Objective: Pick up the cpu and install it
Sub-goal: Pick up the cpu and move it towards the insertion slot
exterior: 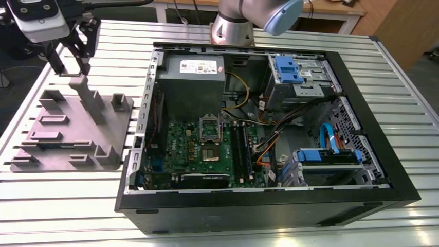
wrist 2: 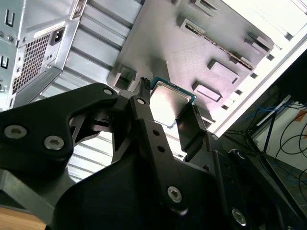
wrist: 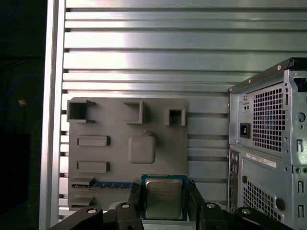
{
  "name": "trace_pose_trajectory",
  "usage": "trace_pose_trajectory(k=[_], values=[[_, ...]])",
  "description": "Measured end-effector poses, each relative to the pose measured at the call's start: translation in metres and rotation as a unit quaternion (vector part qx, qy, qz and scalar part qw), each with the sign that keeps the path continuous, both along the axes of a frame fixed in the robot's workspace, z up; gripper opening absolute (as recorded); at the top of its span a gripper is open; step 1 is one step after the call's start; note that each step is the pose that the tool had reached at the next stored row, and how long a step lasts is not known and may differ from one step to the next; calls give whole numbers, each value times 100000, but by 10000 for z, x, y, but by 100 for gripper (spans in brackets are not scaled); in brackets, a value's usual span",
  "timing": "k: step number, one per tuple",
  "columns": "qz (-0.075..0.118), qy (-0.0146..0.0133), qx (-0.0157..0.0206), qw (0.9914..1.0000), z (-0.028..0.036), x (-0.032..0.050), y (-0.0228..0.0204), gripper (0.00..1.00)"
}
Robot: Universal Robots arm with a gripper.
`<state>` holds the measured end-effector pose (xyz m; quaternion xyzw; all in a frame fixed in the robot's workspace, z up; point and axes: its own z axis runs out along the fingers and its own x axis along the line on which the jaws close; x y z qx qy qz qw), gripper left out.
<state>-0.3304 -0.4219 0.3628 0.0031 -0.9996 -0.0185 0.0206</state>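
Jaws clamp cpu (wrist: 163, 199) above tray (wrist: 115, 163) on slatted table (wrist: 144, 57).

Gripper (wrist 2: 168, 103): matte black throughout, built from flat angular link plates with rounded ends. Two narrow black fingers (wrist 2: 148, 124), straight-sided, each with small pin holes along its length. Bright silver round-head screws (wrist 2: 53, 141) sit in the plates behind the fingers, with more on the links further back. In the exterior view, a white-and-grey block housing (exterior: 41, 20) with dark trim is mounted just behind the gripper. Arm (exterior: 232, 30): matte off-white tube, smooth. Joint cap (exterior: 282, 14): rounded, pale blue-grey.
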Motion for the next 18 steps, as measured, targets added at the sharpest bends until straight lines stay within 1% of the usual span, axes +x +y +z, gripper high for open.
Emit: trace_pose_trajectory(k=[18], values=[[-1, 4, -1, 100000, 0, 250, -4, 47]])
